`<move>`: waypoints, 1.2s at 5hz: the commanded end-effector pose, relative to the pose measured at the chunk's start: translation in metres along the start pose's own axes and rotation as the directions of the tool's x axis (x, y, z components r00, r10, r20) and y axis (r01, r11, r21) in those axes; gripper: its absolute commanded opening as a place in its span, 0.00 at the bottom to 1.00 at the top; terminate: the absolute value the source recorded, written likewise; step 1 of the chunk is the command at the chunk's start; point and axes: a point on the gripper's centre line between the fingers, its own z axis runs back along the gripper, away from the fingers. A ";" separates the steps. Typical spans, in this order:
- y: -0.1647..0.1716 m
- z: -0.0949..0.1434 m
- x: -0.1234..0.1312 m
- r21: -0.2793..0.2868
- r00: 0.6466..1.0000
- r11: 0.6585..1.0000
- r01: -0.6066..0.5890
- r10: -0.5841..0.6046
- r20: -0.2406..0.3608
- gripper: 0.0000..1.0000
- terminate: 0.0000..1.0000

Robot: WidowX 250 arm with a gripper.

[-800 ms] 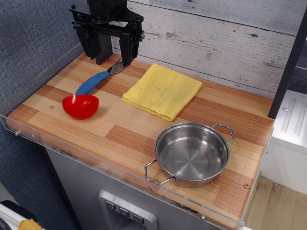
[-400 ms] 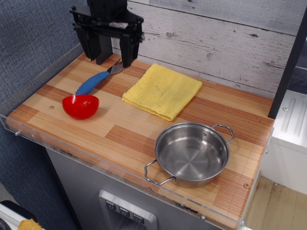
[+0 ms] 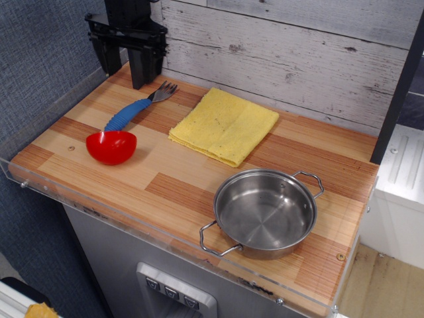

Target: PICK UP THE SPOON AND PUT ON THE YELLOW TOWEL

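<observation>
Your gripper (image 3: 126,71) is hanging at the desk's (image 3: 199,172) ten o'clock corner, jaws spread wide and holding nothing. The spoon (image 3: 134,108) is lying just beside it at five o'clock, with the yellow towel (image 3: 224,124) sitting at the spoon's three o'clock.

Spoon (image 3: 136,108) left of towel (image 3: 224,124), behind bowl (image 3: 111,146)

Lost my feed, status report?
End effector open, empty, back-left. Spoon on table beside yellow towel. Nothing between them.
</observation>
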 end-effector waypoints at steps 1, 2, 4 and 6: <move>0.032 -0.006 0.022 0.014 1.000 1.000 0.003 -0.003 0.023 1.00 0.00; 0.027 -0.006 0.019 0.029 1.000 1.000 0.011 -0.011 0.029 1.00 0.00; 0.025 -0.021 0.006 0.038 1.000 0.999 0.013 -0.013 0.007 1.00 0.00; 0.016 -0.047 -0.005 0.044 0.998 0.998 0.039 -0.036 -0.056 1.00 0.00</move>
